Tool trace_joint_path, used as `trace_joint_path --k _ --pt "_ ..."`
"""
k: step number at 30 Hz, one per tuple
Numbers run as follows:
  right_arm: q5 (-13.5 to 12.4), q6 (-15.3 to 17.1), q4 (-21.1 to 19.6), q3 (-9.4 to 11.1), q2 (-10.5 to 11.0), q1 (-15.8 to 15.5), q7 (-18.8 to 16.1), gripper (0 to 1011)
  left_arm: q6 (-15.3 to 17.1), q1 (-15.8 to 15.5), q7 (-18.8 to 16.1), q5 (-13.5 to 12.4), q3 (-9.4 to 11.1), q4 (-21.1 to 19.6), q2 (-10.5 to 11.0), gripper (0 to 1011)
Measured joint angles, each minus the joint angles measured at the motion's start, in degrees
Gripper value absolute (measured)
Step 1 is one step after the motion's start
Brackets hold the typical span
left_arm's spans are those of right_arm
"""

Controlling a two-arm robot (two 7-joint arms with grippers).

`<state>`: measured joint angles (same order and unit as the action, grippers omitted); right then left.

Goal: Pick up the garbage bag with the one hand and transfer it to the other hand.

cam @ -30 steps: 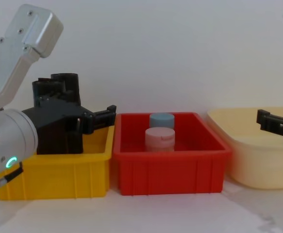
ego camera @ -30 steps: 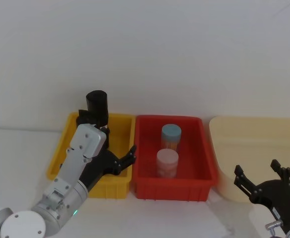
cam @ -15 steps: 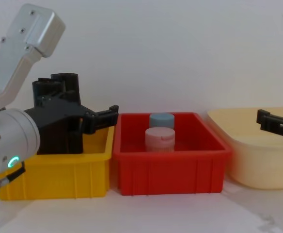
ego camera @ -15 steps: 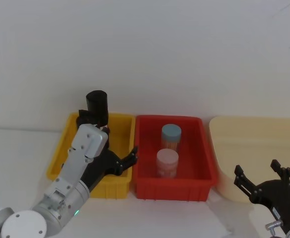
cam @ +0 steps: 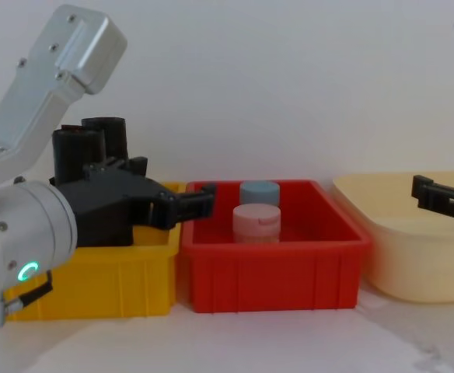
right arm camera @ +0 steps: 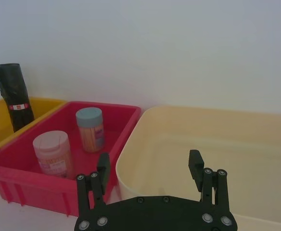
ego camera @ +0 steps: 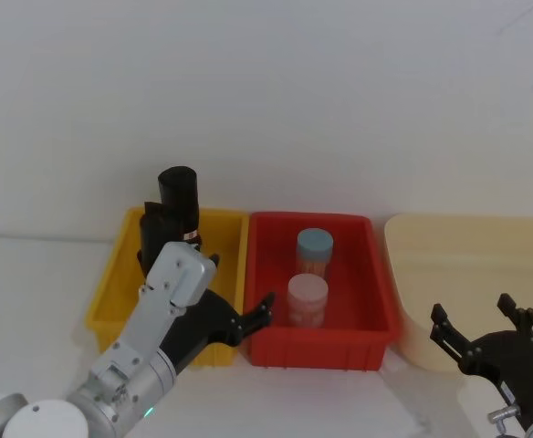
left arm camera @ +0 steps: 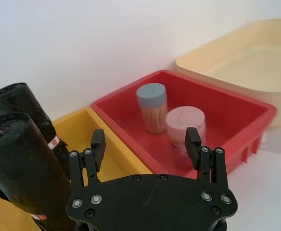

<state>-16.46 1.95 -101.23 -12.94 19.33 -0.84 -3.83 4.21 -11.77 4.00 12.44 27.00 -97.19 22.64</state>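
The garbage bag (ego camera: pixel 177 193), a tall thick black roll, stands upright at the back of the yellow bin (ego camera: pixel 109 294); it also rises above the bin in the chest view (cam: pixel 109 134) and sits to the left of my fingers in the left wrist view (left arm camera: pixel 19 100). A second, shorter black roll (ego camera: pixel 151 228) leans right beside it. My left gripper (ego camera: pixel 251 318), green-lit at the wrist, hangs open and empty over the seam between the yellow and red bins, in front and to the right of both rolls (left arm camera: pixel 145 144). My right gripper (ego camera: pixel 475 318) is open and empty at the near edge of the beige tub (right arm camera: pixel 149 163).
The red bin (ego camera: pixel 374 319) holds a blue-lidded jar (ego camera: pixel 314 248) and a pink-lidded jar (ego camera: pixel 308 297). A large beige tub (ego camera: pixel 485 246) stands at the right. A white wall runs close behind the bins. Bare table lies in front.
My left gripper has swung right and back toward me, away from the rolls, from over the yellow bin to the red bin's near left corner. The right arm has not moved.
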Motion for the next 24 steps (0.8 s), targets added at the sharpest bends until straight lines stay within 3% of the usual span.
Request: trace_joint_path --k 11,24 --pt "0.0 0.0 0.0 0.0 0.0 0.0 0.0 1004 3.1 4.2 -1.2 0.4 -1.5 -5.3 1.2 1000" --pt "0.0 0.0 0.0 0.0 0.0 0.0 0.0 1004 5.2 8.8 -5.7 1.6 -6.7 -9.8 0.8 1000"
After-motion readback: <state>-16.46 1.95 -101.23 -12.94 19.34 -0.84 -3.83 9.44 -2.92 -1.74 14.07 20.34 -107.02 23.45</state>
